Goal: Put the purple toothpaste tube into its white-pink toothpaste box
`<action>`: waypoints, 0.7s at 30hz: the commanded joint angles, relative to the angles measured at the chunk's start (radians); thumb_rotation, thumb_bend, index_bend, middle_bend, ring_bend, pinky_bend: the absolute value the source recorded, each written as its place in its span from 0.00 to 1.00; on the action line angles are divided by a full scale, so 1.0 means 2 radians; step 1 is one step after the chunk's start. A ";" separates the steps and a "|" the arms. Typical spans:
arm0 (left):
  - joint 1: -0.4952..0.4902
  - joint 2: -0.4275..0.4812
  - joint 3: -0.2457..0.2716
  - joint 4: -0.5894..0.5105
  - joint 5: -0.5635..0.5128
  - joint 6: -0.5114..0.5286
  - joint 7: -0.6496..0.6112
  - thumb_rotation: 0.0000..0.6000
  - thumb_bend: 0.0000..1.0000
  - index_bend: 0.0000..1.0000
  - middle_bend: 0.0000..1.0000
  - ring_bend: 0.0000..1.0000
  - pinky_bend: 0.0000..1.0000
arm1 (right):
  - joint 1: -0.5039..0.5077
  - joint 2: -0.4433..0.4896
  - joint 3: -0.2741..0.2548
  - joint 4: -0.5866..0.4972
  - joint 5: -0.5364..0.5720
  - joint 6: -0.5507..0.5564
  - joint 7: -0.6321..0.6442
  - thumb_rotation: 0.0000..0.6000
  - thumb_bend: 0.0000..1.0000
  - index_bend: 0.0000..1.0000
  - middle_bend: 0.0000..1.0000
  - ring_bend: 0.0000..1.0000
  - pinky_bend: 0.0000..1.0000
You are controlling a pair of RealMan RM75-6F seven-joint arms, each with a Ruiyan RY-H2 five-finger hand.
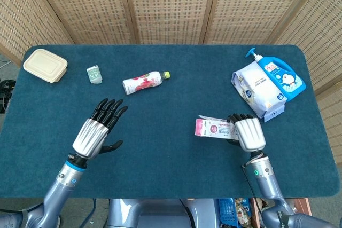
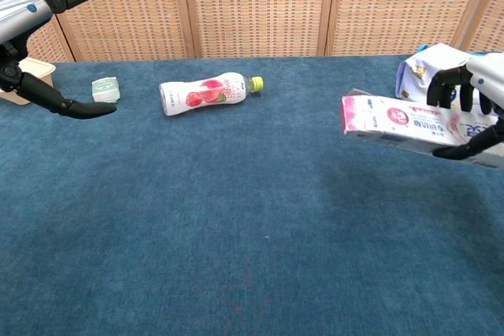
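The white-pink toothpaste box (image 1: 215, 128) is held roughly level above the table, right of centre, its pink end pointing left. My right hand (image 1: 248, 133) grips the box's right part from behind. In the chest view the box (image 2: 400, 120) hangs at the right edge with my right hand (image 2: 475, 100) around it. My left hand (image 1: 98, 129) hovers open over the left half of the table, fingers spread and holding nothing; the chest view shows this left hand (image 2: 35, 1) at the top left. No purple toothpaste tube shows in either view.
A pink-labelled bottle (image 1: 141, 83) lies on its side at the back centre. A small green packet (image 1: 94, 73) and a beige lidded container (image 1: 45, 65) sit at the back left. A white wipes pack (image 1: 256, 92) and a blue pump bottle (image 1: 280, 76) lie at the back right.
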 commanded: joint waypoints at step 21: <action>0.036 -0.007 0.017 0.060 0.022 0.022 -0.062 1.00 0.21 0.00 0.00 0.00 0.00 | -0.025 0.025 -0.027 -0.026 0.059 -0.077 0.011 1.00 0.07 0.10 0.00 0.06 0.40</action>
